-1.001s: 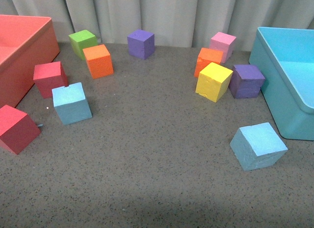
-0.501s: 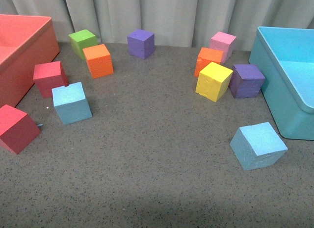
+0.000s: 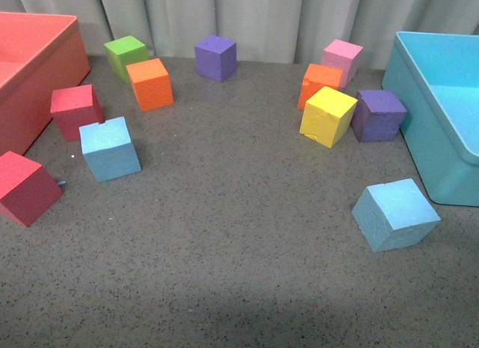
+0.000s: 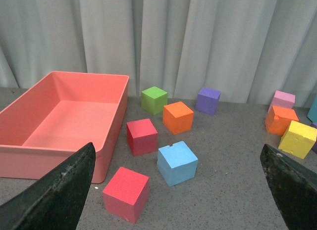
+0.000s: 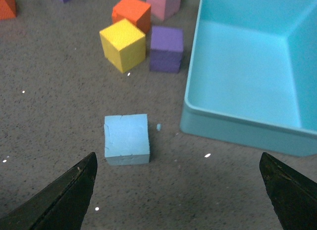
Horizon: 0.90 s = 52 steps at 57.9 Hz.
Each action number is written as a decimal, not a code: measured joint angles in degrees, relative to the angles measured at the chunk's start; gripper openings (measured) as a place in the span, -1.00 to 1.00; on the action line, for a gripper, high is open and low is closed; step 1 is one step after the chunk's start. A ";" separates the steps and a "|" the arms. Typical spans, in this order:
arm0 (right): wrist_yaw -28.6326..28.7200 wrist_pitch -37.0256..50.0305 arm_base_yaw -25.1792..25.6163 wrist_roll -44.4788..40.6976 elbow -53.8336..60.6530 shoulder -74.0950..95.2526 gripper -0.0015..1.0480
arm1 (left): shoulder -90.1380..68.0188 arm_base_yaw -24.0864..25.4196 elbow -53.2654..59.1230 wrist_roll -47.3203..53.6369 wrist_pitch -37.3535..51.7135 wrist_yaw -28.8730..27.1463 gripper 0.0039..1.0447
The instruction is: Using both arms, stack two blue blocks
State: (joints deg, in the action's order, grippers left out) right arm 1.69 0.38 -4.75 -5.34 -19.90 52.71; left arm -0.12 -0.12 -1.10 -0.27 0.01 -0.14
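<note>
Two sky-blue blocks lie on the grey table. One (image 3: 110,148) is at the left, also in the left wrist view (image 4: 177,162). The other (image 3: 395,214) is at the right front, beside the turquoise bin, also in the right wrist view (image 5: 127,139). Neither arm shows in the front view. My left gripper (image 4: 178,210) is open and empty, above and short of the left block. My right gripper (image 5: 178,210) is open and empty, above and short of the right block, which lies toward one finger's side.
A red bin (image 3: 34,71) stands at the left, a turquoise bin (image 3: 441,108) at the right. Red (image 3: 75,111), orange (image 3: 150,84), green (image 3: 126,56), purple (image 3: 215,58), yellow (image 3: 327,115), pink (image 3: 342,60) cubes ring the back. Another red cube (image 3: 24,188) sits front left.
The front view has shifted slightly, so the whole scene sits a little differently in the picture. The blocks have not moved relative to one another.
</note>
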 joint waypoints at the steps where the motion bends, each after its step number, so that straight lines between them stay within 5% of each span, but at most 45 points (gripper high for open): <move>1: 0.11 -0.11 0.00 0.57 -0.68 1.29 0.82 | 0.00 0.00 0.00 0.00 0.00 -0.02 0.88; 25: 3.26 -6.56 -4.52 9.20 -17.94 36.06 0.82 | 0.00 0.00 0.00 0.00 0.00 0.00 0.88; 52: -2.05 -7.87 -8.48 10.53 -29.64 57.05 0.82 | 0.00 0.00 0.00 0.00 0.00 0.00 0.88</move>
State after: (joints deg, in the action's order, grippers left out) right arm -0.36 -7.49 -13.23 5.19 -49.54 109.75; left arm -0.12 -0.12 -1.10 -0.27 0.01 -0.14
